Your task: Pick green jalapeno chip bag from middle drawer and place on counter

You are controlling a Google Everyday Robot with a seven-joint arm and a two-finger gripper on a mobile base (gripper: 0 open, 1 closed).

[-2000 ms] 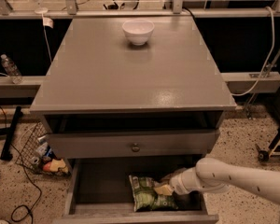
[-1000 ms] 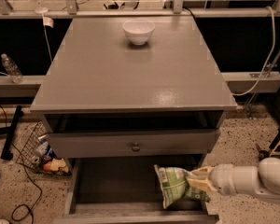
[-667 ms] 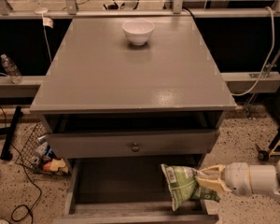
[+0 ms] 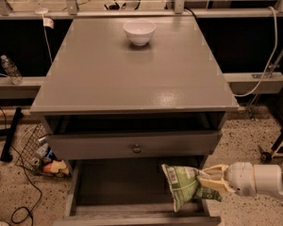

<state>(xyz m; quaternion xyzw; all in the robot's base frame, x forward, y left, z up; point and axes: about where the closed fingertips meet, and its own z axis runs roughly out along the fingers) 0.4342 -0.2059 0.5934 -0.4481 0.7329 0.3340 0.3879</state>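
The green jalapeno chip bag (image 4: 185,186) hangs upright from my gripper (image 4: 208,181), which is shut on its right edge. The bag is lifted over the right part of the open middle drawer (image 4: 108,187), clear of the drawer floor. My white arm (image 4: 257,179) comes in from the right, beside the cabinet and below the level of the counter (image 4: 132,69). The counter is the broad grey top above.
A white bowl (image 4: 139,31) stands at the back middle of the counter. A shallower closed drawer with a round knob (image 4: 137,148) sits above the open one. Clutter and cables (image 4: 42,157) lie on the floor at the left, a bottle (image 4: 10,69) further back.
The gripper has lifted the bag off the drawer floor and carried it to the right and up. The arm has drawn back towards the right.
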